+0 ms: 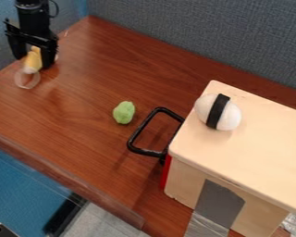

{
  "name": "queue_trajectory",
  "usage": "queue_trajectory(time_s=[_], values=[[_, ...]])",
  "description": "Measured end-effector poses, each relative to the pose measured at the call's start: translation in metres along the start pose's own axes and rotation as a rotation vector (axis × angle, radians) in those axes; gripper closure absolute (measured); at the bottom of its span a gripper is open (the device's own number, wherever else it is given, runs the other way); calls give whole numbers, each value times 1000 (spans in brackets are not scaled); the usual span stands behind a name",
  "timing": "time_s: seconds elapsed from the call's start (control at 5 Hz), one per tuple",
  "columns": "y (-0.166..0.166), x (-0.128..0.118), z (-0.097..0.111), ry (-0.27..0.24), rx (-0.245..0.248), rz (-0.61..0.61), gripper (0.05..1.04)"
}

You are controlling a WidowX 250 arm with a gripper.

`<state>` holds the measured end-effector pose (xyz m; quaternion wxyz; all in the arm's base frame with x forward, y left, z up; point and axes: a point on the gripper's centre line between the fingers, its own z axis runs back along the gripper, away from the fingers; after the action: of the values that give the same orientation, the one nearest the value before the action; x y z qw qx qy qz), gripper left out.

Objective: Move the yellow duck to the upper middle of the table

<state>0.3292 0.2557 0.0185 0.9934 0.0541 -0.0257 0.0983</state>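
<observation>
At the upper left of the camera view, the black gripper (33, 54) hangs low over the table's far left corner. A yellow thing with a paler lower end, which looks like the duck (33, 62), is between the two sides of the gripper and partly hidden by it. I cannot tell whether it is held or rests on something. Below and around its lower end shows a clear round rim (27, 86). The brown wooden table (107, 60) spreads out to the right of the gripper.
A green lumpy object (124, 112) lies near the table's middle. Right of it, a black handle (133, 140) juts from a wooden box (262, 134), whose top bears a white egg-shaped object with a black band (206, 106). Grey-blue partitions (200, 28) border the back.
</observation>
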Motion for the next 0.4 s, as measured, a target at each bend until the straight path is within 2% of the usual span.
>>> queue_trajectory(time_s=[0.2,0.4], values=[[3,5,-13,44,22,-13,84],[1,11,-25,83,25,-34,137]])
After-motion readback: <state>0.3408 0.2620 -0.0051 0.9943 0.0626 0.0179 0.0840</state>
